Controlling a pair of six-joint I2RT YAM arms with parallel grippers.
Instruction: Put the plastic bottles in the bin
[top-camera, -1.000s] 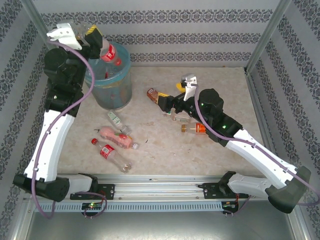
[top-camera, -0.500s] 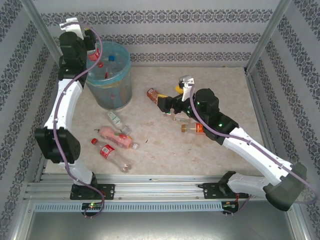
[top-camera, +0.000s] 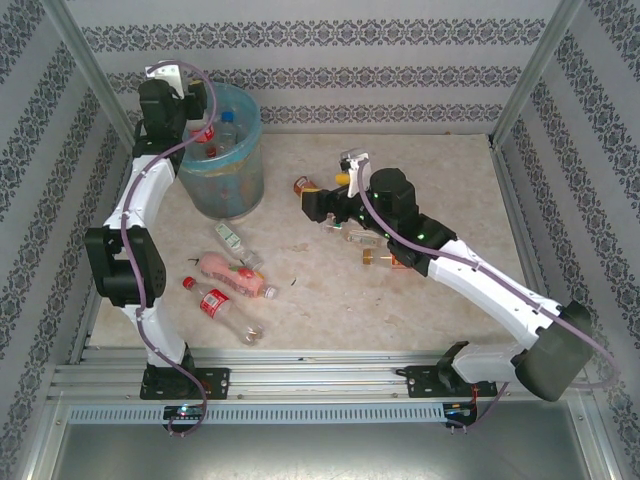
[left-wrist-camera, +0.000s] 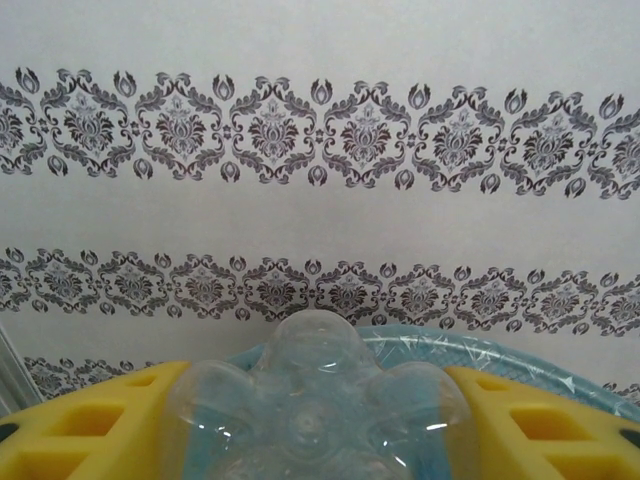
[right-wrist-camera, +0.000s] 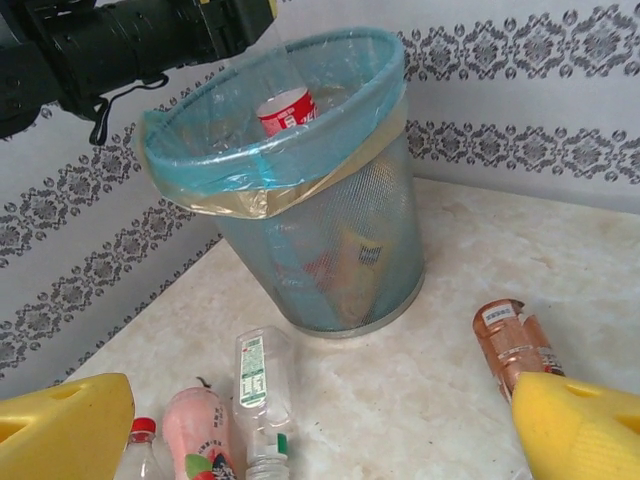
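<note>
Most of the clear bottle (left-wrist-camera: 315, 385) is cut off in the left wrist view: its lobed base sits clamped between the left pincer's (left-wrist-camera: 315, 425) yellow fingers, with the bin (left-wrist-camera: 520, 350) rim behind. From the right wrist, its red-labelled end dips behind the liner's near edge. The right pincer (right-wrist-camera: 320, 400) gapes wide and empty, its fingers cropped at the bottom corners. On the surface (top-camera: 440, 170), a pink bottle (right-wrist-camera: 200, 445) runs off-frame, and one finger partly hides a brown bottle (right-wrist-camera: 510, 340).
</note>
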